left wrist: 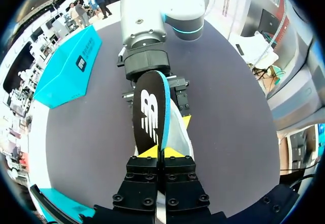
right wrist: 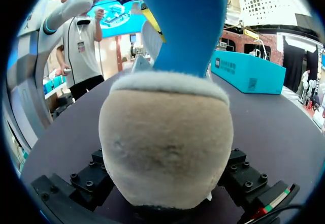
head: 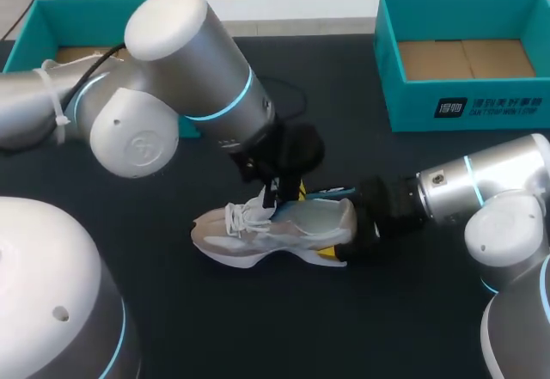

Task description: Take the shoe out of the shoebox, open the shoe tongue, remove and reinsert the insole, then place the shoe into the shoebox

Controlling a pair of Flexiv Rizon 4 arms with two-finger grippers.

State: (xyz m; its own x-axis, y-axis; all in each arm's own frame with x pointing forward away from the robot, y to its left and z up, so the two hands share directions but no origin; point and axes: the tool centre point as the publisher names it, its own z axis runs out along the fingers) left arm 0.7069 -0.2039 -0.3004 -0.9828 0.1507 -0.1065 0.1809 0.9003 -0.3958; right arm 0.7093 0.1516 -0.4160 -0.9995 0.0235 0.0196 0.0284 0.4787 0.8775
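A white and grey shoe (head: 275, 229) lies on its sole mid-table, toe toward my left. My left gripper (head: 279, 192) hangs over its opening, shut on a black insole (left wrist: 150, 112) with a blue edge, which slants out of the shoe (left wrist: 180, 130) toward my other arm. In the left wrist view the left gripper (left wrist: 163, 153) pinches the insole's near end. My right gripper (head: 357, 224) comes in from the right and is shut on the heel. In the right wrist view the beige heel (right wrist: 165, 142) fills the gap between the fingers (right wrist: 86, 181), and the blue insole (right wrist: 185, 26) rises behind it.
An open teal shoebox (head: 464, 104) stands at the back right, seen also in the left wrist view as a box (right wrist: 249, 71) at the upper left. A second teal box (head: 39, 27) sits at the back left, partly behind my left arm.
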